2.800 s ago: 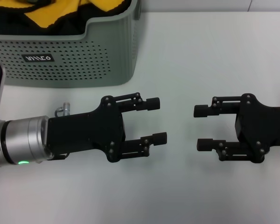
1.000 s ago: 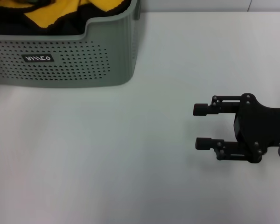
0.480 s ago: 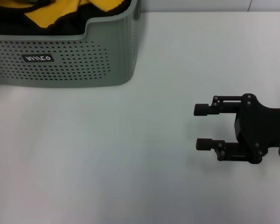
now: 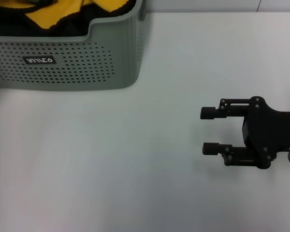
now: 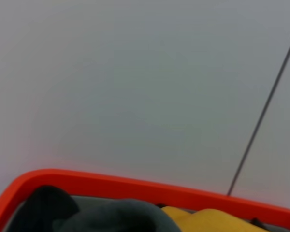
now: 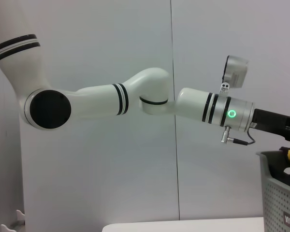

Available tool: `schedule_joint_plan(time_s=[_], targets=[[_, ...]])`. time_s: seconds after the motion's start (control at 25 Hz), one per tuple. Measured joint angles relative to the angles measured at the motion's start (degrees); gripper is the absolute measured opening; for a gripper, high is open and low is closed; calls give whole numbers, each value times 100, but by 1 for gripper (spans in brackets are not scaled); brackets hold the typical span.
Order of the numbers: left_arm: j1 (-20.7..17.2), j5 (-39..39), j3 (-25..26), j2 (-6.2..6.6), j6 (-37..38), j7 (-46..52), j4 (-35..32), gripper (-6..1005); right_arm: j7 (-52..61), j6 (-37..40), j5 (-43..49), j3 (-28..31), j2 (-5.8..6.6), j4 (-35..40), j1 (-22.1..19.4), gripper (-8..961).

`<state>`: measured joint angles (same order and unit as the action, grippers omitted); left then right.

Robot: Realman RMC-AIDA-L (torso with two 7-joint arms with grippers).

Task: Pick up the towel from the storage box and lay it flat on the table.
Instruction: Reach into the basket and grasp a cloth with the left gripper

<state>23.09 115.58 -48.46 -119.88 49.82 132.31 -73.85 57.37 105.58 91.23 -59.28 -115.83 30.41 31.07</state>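
One crumpled towel [image 4: 48, 14] lay bunched inside the storage box [image 4: 87, 63] at the table's [image 4: 135, 169] far left corner, well apart from the right gripper [image 4: 208, 130], which hovered with fingers spread. Since earlier, the left arm [image 6: 135, 99] had lifted away above the box; its fingers were unseen. Bunched, the towel showed no clear long axis.

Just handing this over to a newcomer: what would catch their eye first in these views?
Probably the towel, bright yellow and black, bunched inside the storage box at the table's far left. Next, the black right end effector, open and held well above the table's right side. The right wrist view shows the left arm raised, reaching toward the box.
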Motion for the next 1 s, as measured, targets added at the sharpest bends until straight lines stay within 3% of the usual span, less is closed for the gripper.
schedule_joint_plan(time_s=[0.44, 1.0], targets=[[-111, 418, -114, -18, -135, 473, -395, 666, -70, -13, 0, -1, -6, -5, -24, 600], [31, 1675, -669, -13, -634, 1257, -454, 666, -76, -21, 0, 22, -9, -70, 19, 599]])
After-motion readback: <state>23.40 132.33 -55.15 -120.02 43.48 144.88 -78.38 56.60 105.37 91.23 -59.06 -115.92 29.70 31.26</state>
